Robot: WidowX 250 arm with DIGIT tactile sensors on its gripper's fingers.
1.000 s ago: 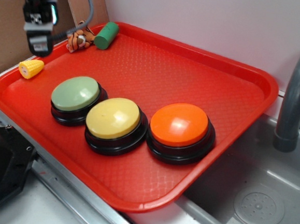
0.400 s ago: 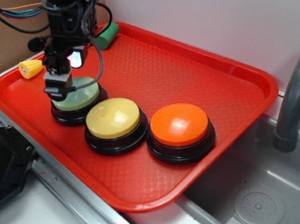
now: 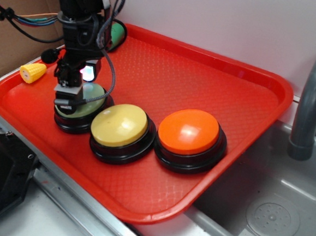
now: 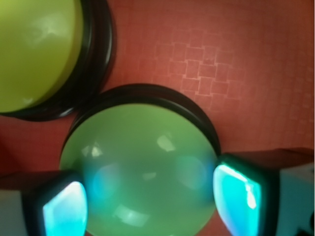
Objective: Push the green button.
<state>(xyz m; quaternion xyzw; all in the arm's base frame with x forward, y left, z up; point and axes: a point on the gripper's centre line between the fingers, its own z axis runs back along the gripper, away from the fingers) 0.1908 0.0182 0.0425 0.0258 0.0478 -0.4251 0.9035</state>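
Note:
The green button [image 3: 95, 96], a pale sage-green dome on a black base, sits at the left of the red tray [image 3: 205, 72]. My gripper [image 3: 67, 103] is right over it, low on the dome, and hides much of the button. In the wrist view the dome [image 4: 142, 167] fills the lower middle. My gripper [image 4: 152, 201] is open, with its fingertips [image 4: 238, 194] lit cyan on either side of the dome. I cannot tell whether they touch it.
A yellow button [image 3: 119, 125] touches the green one on its right, also in the wrist view [image 4: 34, 49]. An orange button [image 3: 188, 131] follows. A toy corn [image 3: 32, 72] and a dark green cylinder [image 3: 117, 33] lie at the back left. A grey faucet [image 3: 313, 97] and a sink [image 3: 271, 214] are at the right.
My gripper has come from the tray's back left corner, forward and down onto the green button. In the last half second it sank a little lower over the dome.

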